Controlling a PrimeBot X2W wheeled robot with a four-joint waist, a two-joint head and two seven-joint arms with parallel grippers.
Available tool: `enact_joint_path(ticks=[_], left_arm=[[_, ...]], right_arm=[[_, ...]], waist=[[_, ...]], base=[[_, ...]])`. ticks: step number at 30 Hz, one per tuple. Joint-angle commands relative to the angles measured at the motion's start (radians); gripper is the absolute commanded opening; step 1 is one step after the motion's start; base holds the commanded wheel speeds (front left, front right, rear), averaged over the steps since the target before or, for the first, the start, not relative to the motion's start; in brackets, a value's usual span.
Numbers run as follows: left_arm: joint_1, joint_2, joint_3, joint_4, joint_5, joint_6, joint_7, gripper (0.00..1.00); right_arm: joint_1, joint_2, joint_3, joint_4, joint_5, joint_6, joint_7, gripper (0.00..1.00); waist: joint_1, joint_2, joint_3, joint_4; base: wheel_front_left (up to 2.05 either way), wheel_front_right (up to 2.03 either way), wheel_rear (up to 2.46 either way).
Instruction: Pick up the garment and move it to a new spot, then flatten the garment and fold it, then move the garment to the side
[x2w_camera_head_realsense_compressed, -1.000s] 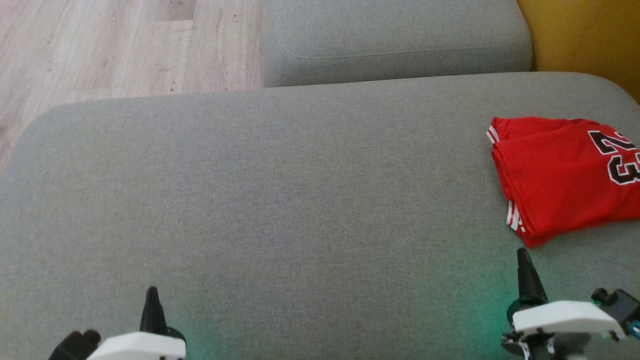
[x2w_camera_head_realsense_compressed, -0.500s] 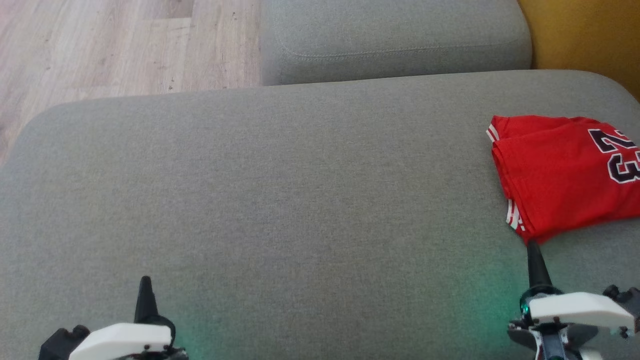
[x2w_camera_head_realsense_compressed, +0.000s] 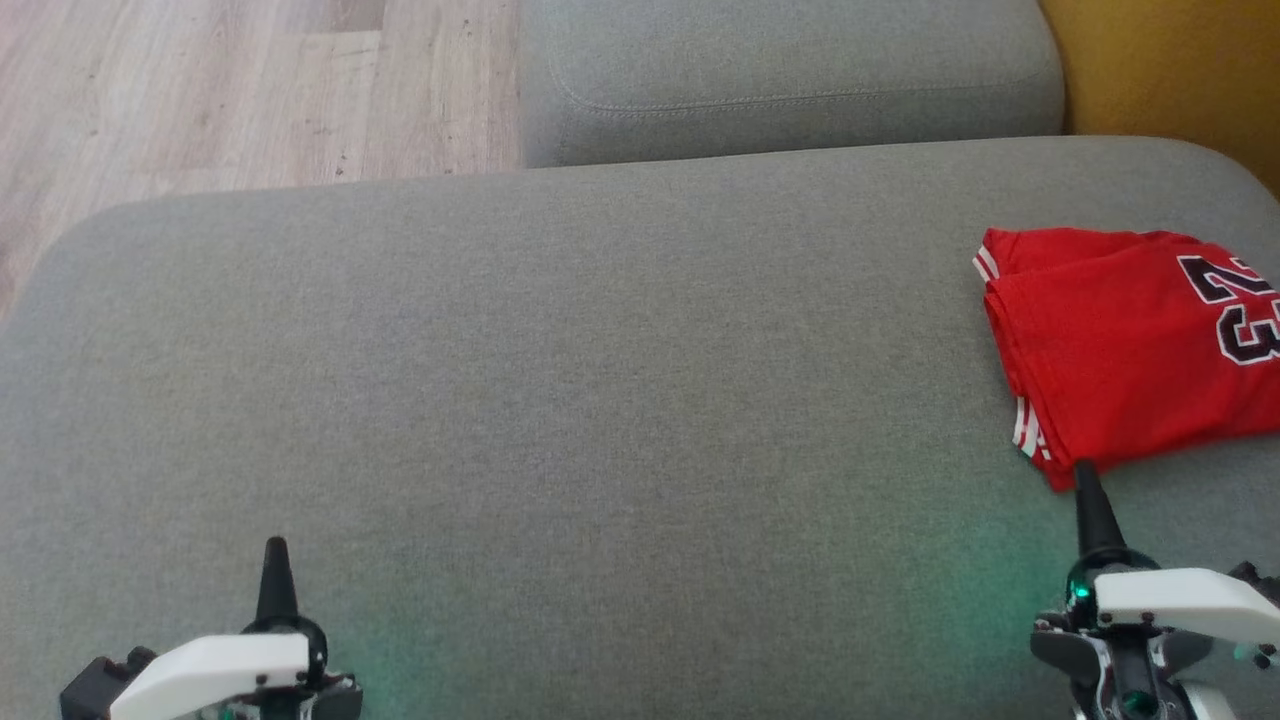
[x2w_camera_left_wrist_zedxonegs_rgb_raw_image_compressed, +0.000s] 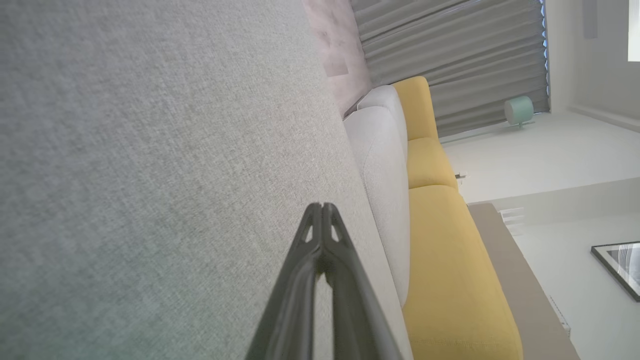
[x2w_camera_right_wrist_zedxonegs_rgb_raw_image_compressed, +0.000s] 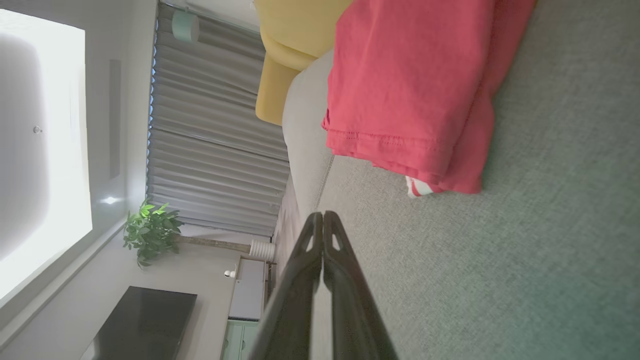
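Garment (x2w_camera_head_realsense_compressed: 1120, 340) folded on cushion (x2w_camera_head_realsense_compressed: 600, 350); left fingers (x2w_camera_left_wrist_zedxonegs_rgb_raw_image_compressed: 300, 270), right fingers (x2w_camera_right_wrist_zedxonegs_rgb_raw_image_compressed: 306, 270) both closed, empty; right near garment corner.

The red garment (x2w_camera_head_realsense_compressed: 1110, 350) is cut off by the head view's right edge, so its black number (x2w_camera_head_realsense_compressed: 1235, 310) is incomplete. The right wrist view's top edge cuts it too.

Home living room: grey sofa (x2w_camera_head_realsense_compressed: 600, 400), curtains (x2w_camera_right_wrist_zedxonegs_rgb_raw_image_compressed: 215, 150) (potted plant (x2w_camera_right_wrist_zedxonegs_rgb_raw_image_compressed: 150, 231) too).
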Motion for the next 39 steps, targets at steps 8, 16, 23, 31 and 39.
enact_joint_path(ticks=[8, 16, 23, 31, 39], left_arm=[[-0.069, 0.001, 0.055, -0.044, -0.087, -0.022, 0.029, 0.00], [-0.083, -0.002, 0.079, -0.051, -0.164, -0.037, 0.052, 0.00], [-0.096, -0.005, 0.100, -0.057, -0.231, -0.050, 0.072, 0.00], [-0.104, -0.007, 0.115, -0.062, -0.278, -0.059, 0.086, 0.00], [-0.104, -0.007, 0.115, -0.062, -0.278, -0.059, 0.086, 0.00]], right_arm=[[-0.063, -0.020, -0.004, -0.047, 0.106, 0.003, 0.026, 0.00], [-0.075, -0.019, -0.021, -0.056, 0.195, 0.004, 0.048, 0.00], [-0.085, -0.019, -0.036, -0.063, 0.272, 0.004, 0.067, 0.00], [-0.092, -0.018, -0.047, -0.069, 0.325, 0.004, 0.081, 0.00], [-0.092, -0.016, -0.050, -0.068, 0.323, 0.004, 0.083, 0.00]], waist=[[0.0000, 0.0000, 0.002, -0.001], [0.0000, 0.0000, 0.005, -0.002], [0.0000, 0.0000, 0.007, -0.003], [0.0000, 0.0000, 0.008, -0.003], [0.0000, 0.0000, 0.008, -0.003]], base=[[0.00, 0.00, 0.00], [0.00, 0.00, 0.00], [0.00, 0.00, 0.00], [0.00, 0.00, 0.00], [0.00, 0.00, 0.00]])
